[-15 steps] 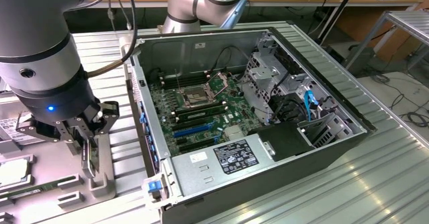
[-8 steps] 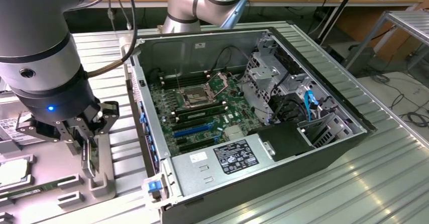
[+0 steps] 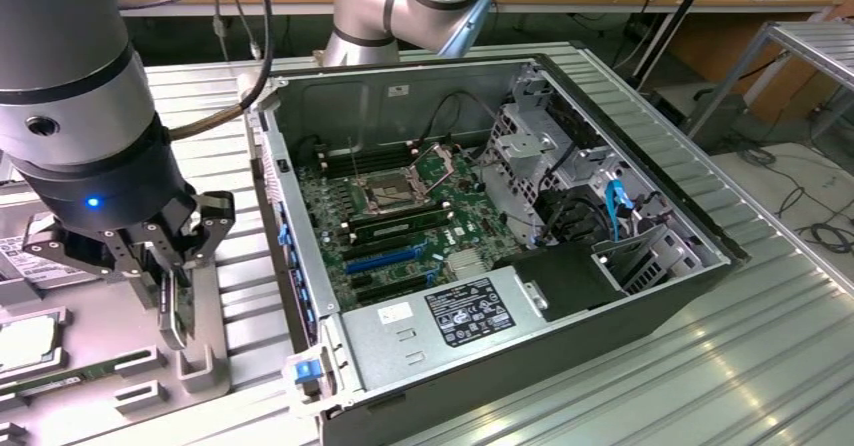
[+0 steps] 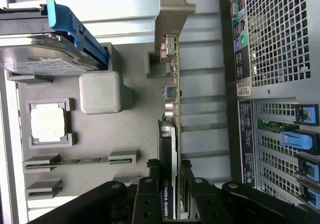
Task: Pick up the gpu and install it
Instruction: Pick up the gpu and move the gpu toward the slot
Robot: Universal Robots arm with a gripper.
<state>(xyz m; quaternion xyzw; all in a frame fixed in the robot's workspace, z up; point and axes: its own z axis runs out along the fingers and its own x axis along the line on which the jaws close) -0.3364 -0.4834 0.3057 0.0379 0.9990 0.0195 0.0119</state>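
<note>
One item is in the grip. I read the gripper (image 4: 169,170) as closed partway onto the gpu (image 4: 170,109), with one of its fingers (image 4: 151,176) against each face of the card at the fan shroud, where a maker's label shows.

1. Location of the gpu. It hangs on edge above the grey tray (image 4: 132,134). Its silver bracket (image 4: 173,14) is at the end far from the gripper, beside a small post of the tray. In the exterior view the gripper (image 3: 167,291) reaches down over that tray at the exterior view's left, just beside the computer case (image 3: 561,376).

2. Neighbours on the tray. A hard drive (image 4: 47,54) in blue rails, a square grey block (image 4: 100,92), a processor chip (image 4: 48,123) in its recess and a green memory stick (image 4: 80,160) all lie to one side of the card, apart from it.

3. Obstructions. The rear wall of the case, with its mesh and a column of blue latches (image 4: 300,140), rises near the card's other face. That wall stands between the gripper and the motherboard (image 3: 400,206). Inside the open case I see blue expansion slots (image 3: 380,261) near the power supply (image 3: 461,316), and a drive cage (image 3: 534,151) farther across. Case and tray rest on a ribbed metal table (image 3: 747,356).
</note>
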